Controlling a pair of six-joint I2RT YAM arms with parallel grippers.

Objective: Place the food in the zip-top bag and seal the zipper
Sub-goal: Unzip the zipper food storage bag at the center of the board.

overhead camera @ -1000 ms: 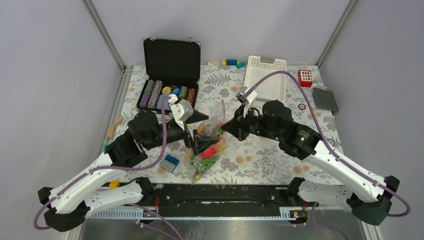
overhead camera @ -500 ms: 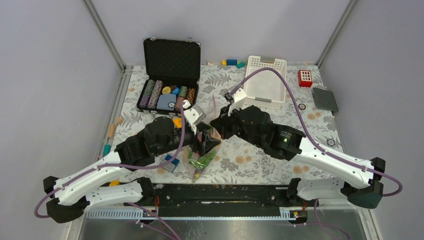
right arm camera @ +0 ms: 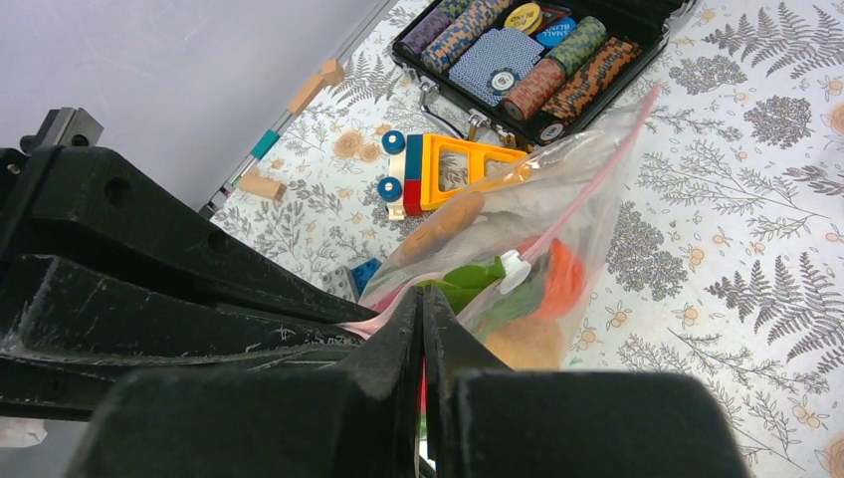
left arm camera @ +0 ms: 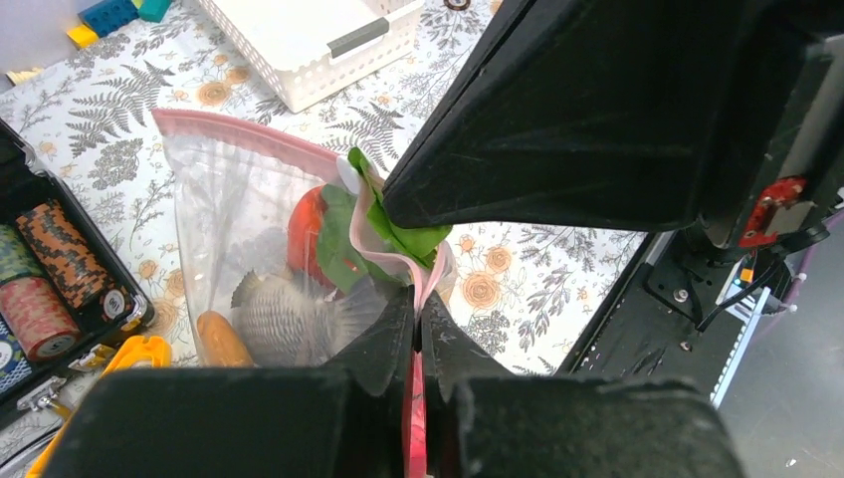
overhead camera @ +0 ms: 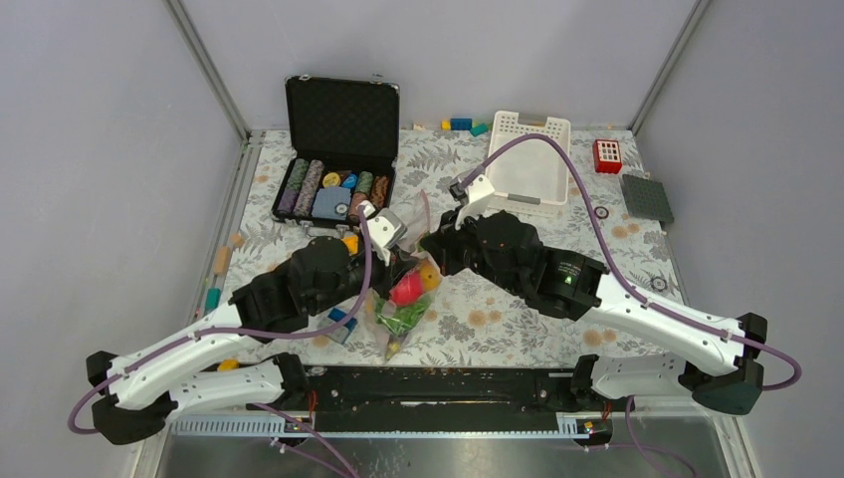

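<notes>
The bag (left arm camera: 224,214), with a toy fish (left arm camera: 284,314), a carrot (left arm camera: 219,344) and green leaves (left arm camera: 383,214) inside, is held up by its top edge over the bench (overhead camera: 498,321) between the 2 arms. The left tool (left arm camera: 416,329) and right tool (right arm camera: 422,319) are each clamped on its pink zipper strip (left arm camera: 249,134) close together, probably to keep the mouth taut for sealing. A blue disc (right arm camera: 550,30) in the chip case (overhead camera: 341,115) seems to read "SMALL BLIND", though it is too small to be sure.
</notes>
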